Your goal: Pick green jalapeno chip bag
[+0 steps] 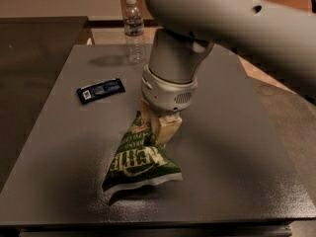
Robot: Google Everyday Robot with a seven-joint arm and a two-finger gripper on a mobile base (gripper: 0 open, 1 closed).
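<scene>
Blue packet (100, 91) lies left, untouched. Green jalapeno chip bag (143, 162) stands at worktop (237, 147) centre, upper corner pinched by jaws of the gripper (159, 127) (clamped on it). Grasp made; lift remains, lower edge apparently touching worktop.

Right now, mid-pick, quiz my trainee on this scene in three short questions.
1. True or false: the gripper, above the middle of the table, has its jaws shut on the upper end of the green chip bag.
2. What stands at the table's far edge? A) water bottle B) soda can C) apple
3. Fill in: in the camera view, the dark blue packet lies to the bag's ____.
Key: 1 true; 2 A; 3 left.
</scene>
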